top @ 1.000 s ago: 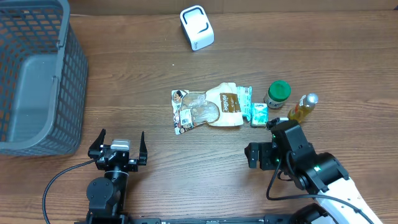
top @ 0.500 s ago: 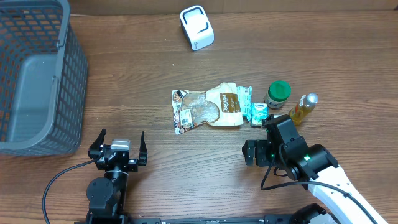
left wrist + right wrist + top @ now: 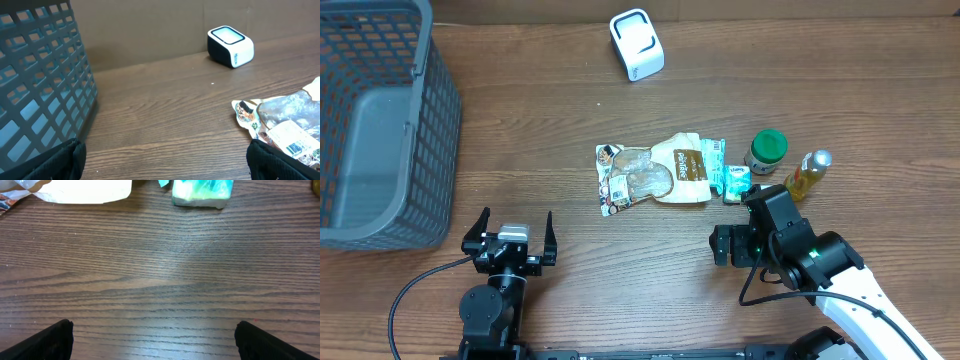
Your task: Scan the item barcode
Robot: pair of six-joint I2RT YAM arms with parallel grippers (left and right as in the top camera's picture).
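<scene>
Since a second ago the right arm has swung a little toward the goods and turned its wrist; over the last half second nothing has shifted, and the left arm has not moved at all.

The heap of flat packets [image 3: 655,175] lies near the middle of the table [image 3: 550,110], somewhat toward the right edge. It is made up of a clear packet with a printed end and a cream pouch with a brown label lying partly over it. In the left wrist view a white barcode label [image 3: 295,146] faces up on the clear packet. A small teal box [image 3: 736,183] touches the heap on the right-edge side. Just beyond that stand a green-lidded jar [image 3: 766,151] and a yellow bottle [image 3: 806,173] with a silver cap, both upright and close to each other.

The right gripper [image 3: 153,327] hangs over bare wood just on the near-edge side of the teal box, its jaws spread wide and holding nothing. Its own camera shows the box and the edge of the cream pouch at the top of the view.

The white scanner [image 3: 636,44] sits well apart from the heap, close to the far edge. The left gripper [image 3: 517,215] stands near the near edge, left of the heap, its jaws also wide and empty. A grey mesh basket [image 3: 430,150] fills the far left corner.
</scene>
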